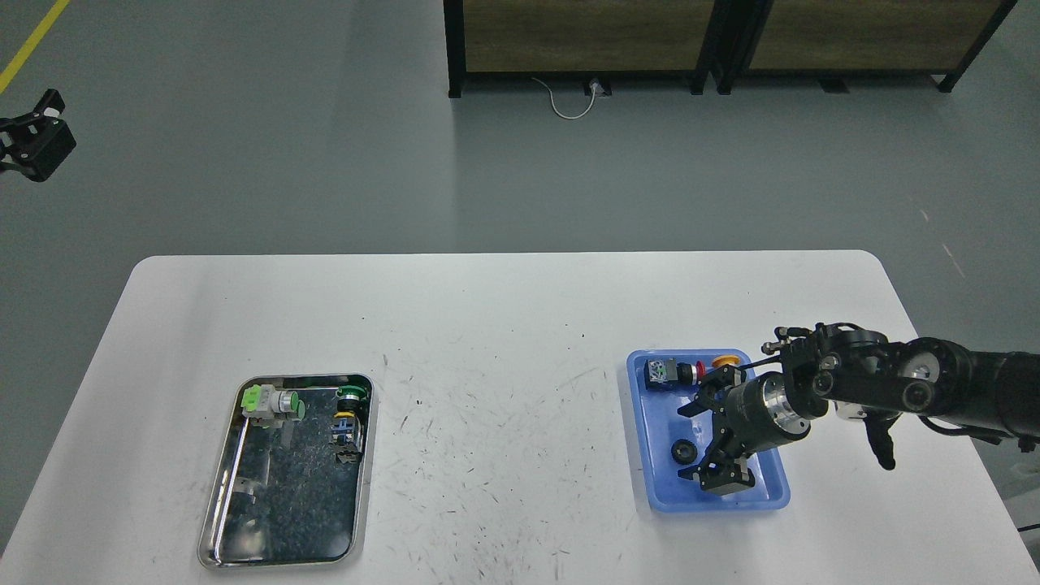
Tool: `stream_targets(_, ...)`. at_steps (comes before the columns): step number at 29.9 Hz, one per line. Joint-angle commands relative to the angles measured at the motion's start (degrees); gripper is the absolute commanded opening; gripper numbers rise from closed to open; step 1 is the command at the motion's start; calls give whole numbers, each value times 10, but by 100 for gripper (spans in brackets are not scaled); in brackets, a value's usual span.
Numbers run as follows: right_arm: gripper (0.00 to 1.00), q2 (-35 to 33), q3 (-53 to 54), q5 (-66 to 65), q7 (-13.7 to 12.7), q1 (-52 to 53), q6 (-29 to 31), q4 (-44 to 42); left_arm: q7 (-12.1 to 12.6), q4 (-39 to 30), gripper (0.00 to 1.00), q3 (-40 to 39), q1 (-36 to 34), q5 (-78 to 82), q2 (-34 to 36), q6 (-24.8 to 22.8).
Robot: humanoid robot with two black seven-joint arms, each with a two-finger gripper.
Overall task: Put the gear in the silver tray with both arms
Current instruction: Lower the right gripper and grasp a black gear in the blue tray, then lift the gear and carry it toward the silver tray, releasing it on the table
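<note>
On the white table (504,325), the shiny rectangular silver tray (213,520) lies near-left holding 2 green-capped switches. Near-right, the right gripper (705,435) hangs over the blue plastic tray (650,479), jaws apart around nothing, beside a small black gear (682,449). The left gripper is raised at the far-left edge of view.

No legible text, label, brand, number or sign is showing in the head view. The switch parts lying in the silver tray (213,520) and in the blue tray (650,487) are appearing too small for any marking to be read. The right arm (934,390) and its gripper (705,435) are showing no readable lettering. The yellow floor line (32,42) is carrying no characters.
</note>
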Motion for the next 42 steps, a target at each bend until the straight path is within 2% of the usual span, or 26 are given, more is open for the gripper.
stream_targets(1, 82, 3, 1, 1, 0, 0, 1, -1, 0, 0, 100, 0, 0, 0, 0, 1)
stream_targets(18, 53, 2, 2, 0, -8, -2, 6, -2, 0, 0, 100, 0, 6, 0, 0, 7)
stream_targets(27, 30, 2, 3, 0, -11, -5, 6, -4, 0, 1, 100, 0, 7, 0, 0, 8)
stream_targets(32, 26, -1, 17, 3, -9, -8, 10, -4, -1, 2, 100, 0, 11, 0, 0, 8)
stream_targets(39, 26, -21, 64, 11, -7, 2, 32, -2, -2, 1, 100, 0, 13, 0, -1, 12)
stream_targets(42, 27, -8, 73, 25, -7, 21, 39, -1, -2, 0, 100, 0, 13, 0, -2, 13)
